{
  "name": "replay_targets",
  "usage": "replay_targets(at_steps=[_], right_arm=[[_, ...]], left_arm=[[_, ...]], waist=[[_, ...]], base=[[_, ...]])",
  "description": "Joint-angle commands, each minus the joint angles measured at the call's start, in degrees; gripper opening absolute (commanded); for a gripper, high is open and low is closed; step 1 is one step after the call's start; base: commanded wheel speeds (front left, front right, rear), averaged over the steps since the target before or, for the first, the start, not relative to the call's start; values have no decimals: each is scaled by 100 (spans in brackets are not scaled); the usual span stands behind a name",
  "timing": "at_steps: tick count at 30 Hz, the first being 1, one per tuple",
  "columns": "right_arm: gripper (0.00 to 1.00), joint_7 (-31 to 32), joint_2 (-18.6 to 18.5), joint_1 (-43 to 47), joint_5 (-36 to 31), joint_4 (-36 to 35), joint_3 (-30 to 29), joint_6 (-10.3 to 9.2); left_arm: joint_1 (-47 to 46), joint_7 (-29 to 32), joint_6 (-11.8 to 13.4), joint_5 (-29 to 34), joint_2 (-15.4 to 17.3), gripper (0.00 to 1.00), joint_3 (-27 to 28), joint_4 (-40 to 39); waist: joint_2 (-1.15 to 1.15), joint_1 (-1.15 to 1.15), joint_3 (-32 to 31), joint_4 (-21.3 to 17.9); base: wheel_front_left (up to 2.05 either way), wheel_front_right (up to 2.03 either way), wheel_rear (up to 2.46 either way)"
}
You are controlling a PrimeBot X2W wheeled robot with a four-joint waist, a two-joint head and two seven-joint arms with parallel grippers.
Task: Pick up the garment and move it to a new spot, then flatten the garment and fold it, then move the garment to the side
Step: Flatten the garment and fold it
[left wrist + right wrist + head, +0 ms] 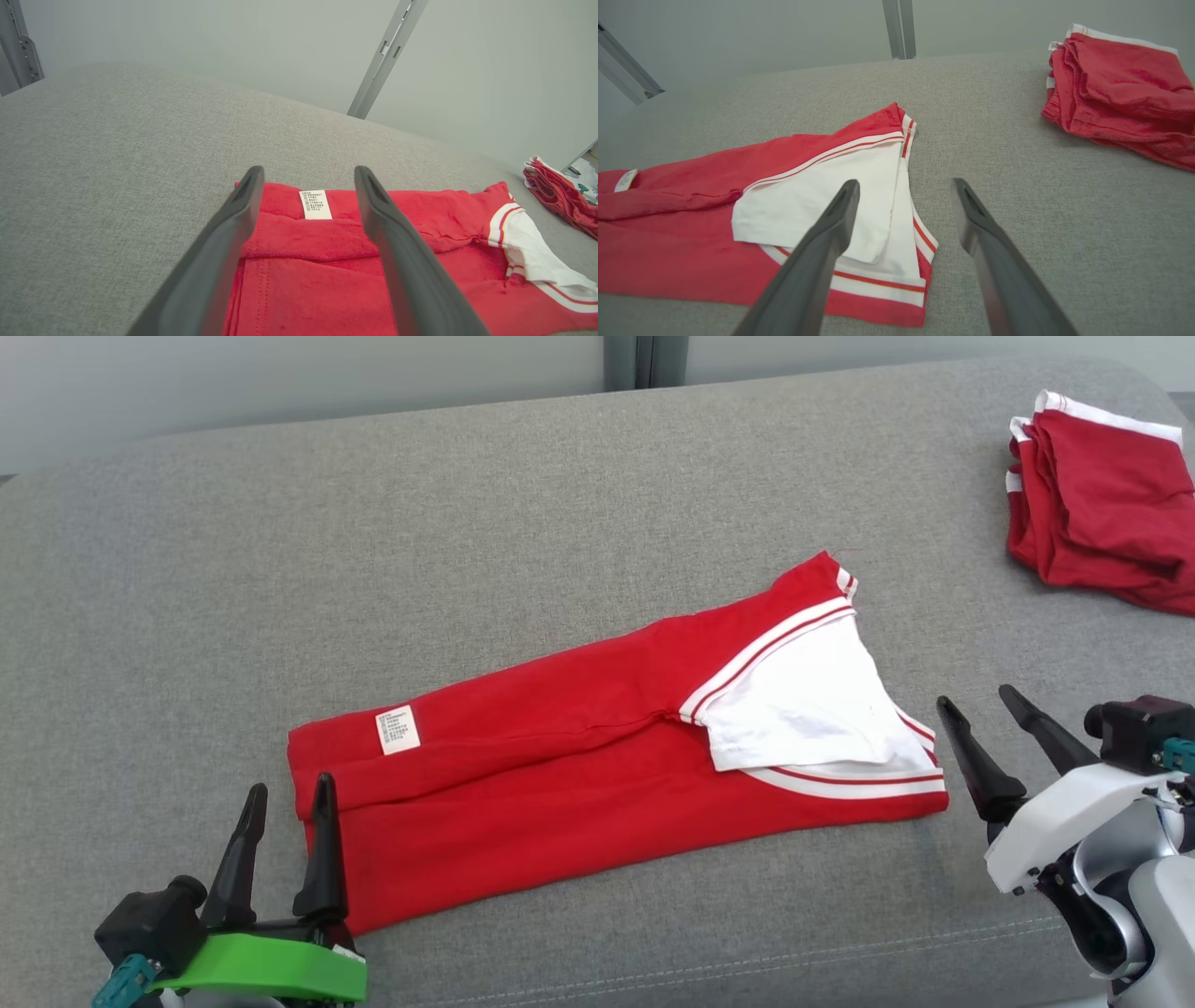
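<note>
left gripper [289, 785] and right gripper [975, 696] jaws spread, empty, at the folded garment's [560, 756] ends

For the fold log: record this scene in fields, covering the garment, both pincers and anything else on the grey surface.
surface: grey fabric surface
item: red garment, folded into a long band, lying flat
right end: white panel with red-and-white striped trim
left end: white label, face up
left arm: left pincer open, at the label end, holding nothing
right arm: right pincer open, beside the striped end, holding nothing
other: pile of folded red garments, far right
</note>
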Motion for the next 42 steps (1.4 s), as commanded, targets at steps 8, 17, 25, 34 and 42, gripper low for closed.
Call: replay_targets(at_steps=[8,17,25,34,42], right_arm=[[100,468,-68,-569,-191,393,-46,-2],[100,1275,-91,-1626,181,1751,128,-2],[100,1675,-16,-2138,544,2872,134,-2],[100,1898,96,-2350,868,3502,234,-1],[100,2190,112,-2355,972,3512,764,1]], left_arm=[[-116,24,96,48,-119,100,-110,-121],[-175,20,156,141,-158,100,-194,-210],[-184,13,189,128,-184,100,-209,-251],[-194,1,180,88,-236,100,-187,-234],[-219,-2,152,77,-270,100,-152,-214]], waist=[[0,0,-182,209],[0,0,54,765],[0,0,199,1170],[0,0,249,1348],[0,0,260,1374]], base=[[0,0,0],[0,0,0],[0,0,0],[0,0,0],[0,0,0]])
